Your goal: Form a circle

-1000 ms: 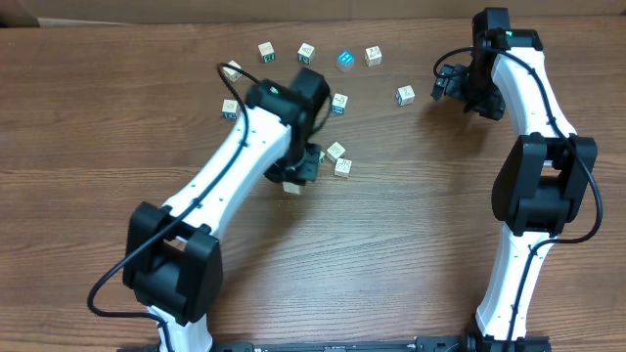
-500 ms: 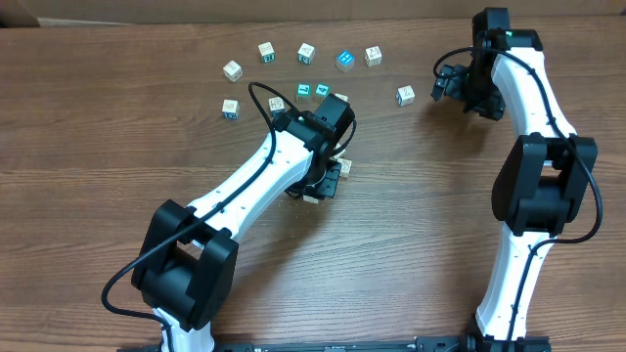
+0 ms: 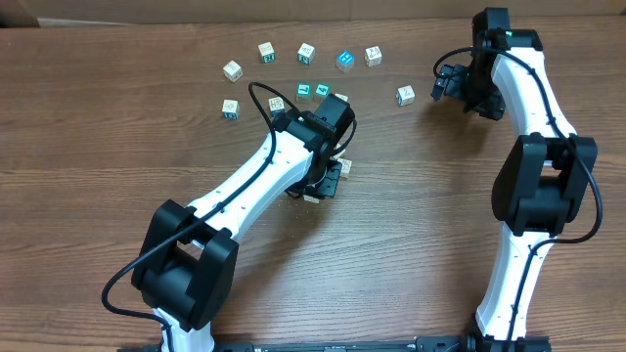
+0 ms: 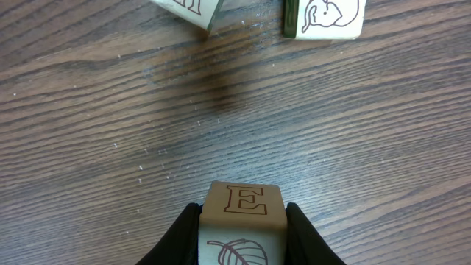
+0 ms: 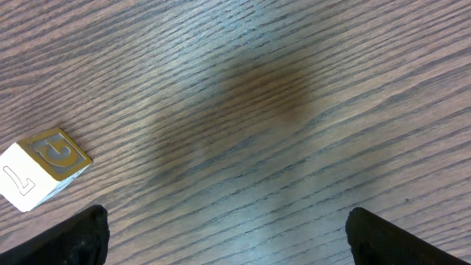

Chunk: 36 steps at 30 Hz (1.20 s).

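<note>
The left tool (image 4: 241, 234) is narrowed on the E cube (image 4: 241, 210). Its two dark fingers (image 4: 184, 232) press the cube's opposite sides, with the E face turned to the camera and a leaf print on the face below it. The cube hangs well clear of the surface (image 4: 110, 132).

The right tool (image 5: 228, 246) stands wide and empty at the far right, with one lettered cube (image 5: 43, 168) near its left finger.

No circle exists yet. From overhead, the letter cubes (image 3: 306, 53) lie in a loose arc along the far side, with a few more (image 3: 304, 90) bunched inside that arc. The bright-blue cube (image 3: 344, 60) sits in the top row. The near side of the would-be ring looks bare, and that is where the left arm is holding its cube.

To do this step well, the E cube likely belongs at the near edge of the ring, opposite the top row and well apart from the bunched cubes. Lower it flat until it bears on the surface, then part the fingers only a little so the cube does not skid. Lift straight up, because a picture cube (image 4: 324, 18) and another cube lie just ahead and a sideways exit could knock them. The bunched inner cubes will probably need spreading outwards afterwards.
</note>
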Each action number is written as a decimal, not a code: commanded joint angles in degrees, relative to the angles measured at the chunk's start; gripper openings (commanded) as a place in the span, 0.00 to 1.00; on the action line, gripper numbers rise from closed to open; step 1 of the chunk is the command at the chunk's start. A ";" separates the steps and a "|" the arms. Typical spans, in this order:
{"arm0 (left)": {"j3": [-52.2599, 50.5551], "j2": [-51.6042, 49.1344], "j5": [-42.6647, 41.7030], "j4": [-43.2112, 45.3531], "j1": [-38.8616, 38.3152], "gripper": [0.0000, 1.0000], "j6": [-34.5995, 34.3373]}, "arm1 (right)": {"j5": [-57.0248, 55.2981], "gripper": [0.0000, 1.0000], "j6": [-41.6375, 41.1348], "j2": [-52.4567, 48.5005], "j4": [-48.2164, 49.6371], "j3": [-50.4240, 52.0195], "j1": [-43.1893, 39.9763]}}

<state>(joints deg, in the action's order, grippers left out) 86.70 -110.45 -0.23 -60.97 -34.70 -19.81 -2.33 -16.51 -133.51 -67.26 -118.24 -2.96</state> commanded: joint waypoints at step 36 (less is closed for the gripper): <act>-0.42 -2.69 0.83 2.99 -0.70 0.04 -1.22 | -0.13 1.00 -0.22 1.40 0.11 -1.25 -0.07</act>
<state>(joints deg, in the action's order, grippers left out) 86.70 -112.33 -0.19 -58.26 -34.92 -19.81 -2.31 -16.49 -133.51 -67.26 -118.24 -2.96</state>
